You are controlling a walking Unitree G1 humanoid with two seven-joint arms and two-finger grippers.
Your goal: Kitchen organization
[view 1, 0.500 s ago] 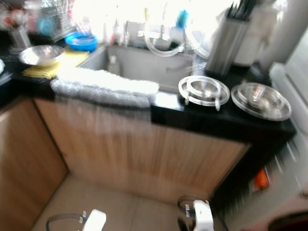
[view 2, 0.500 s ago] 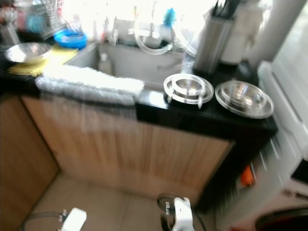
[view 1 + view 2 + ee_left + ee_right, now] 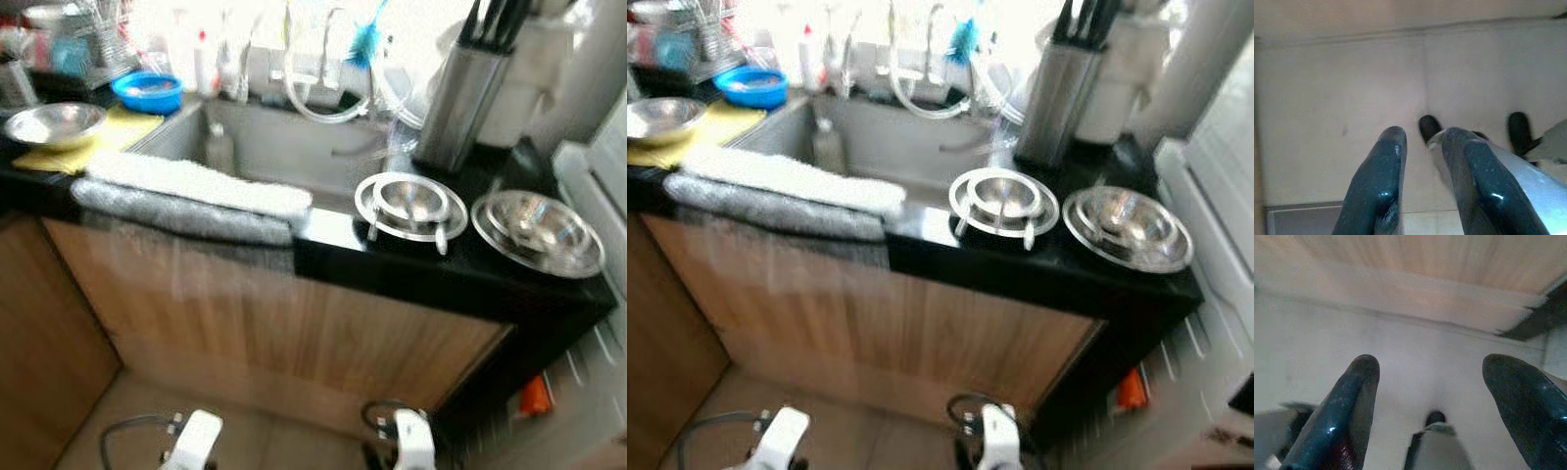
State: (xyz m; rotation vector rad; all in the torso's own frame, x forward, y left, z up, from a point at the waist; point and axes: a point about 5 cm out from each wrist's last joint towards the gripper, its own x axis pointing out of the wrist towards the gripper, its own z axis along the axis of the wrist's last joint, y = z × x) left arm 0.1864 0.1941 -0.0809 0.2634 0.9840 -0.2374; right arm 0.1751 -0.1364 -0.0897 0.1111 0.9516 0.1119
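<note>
Nothing looks tidied yet: the robot is standing before the counter [image 3: 392, 264] where two steel bowls [image 3: 409, 204] are sitting beside the sink [image 3: 284, 147], left gripper [image 3: 1420, 147] narrowly parted, right gripper [image 3: 1430, 377] spread wide, both hanging empty.

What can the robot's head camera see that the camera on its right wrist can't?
The left eye view looks down on the sink, a towel over its front edge, a knife block, a blue bowl and steel bowls on the black counter. The right wrist view looks along the right gripper, fingers spread apart, at pale floor. Both catch the wooden cabinet front below the counter.
</note>
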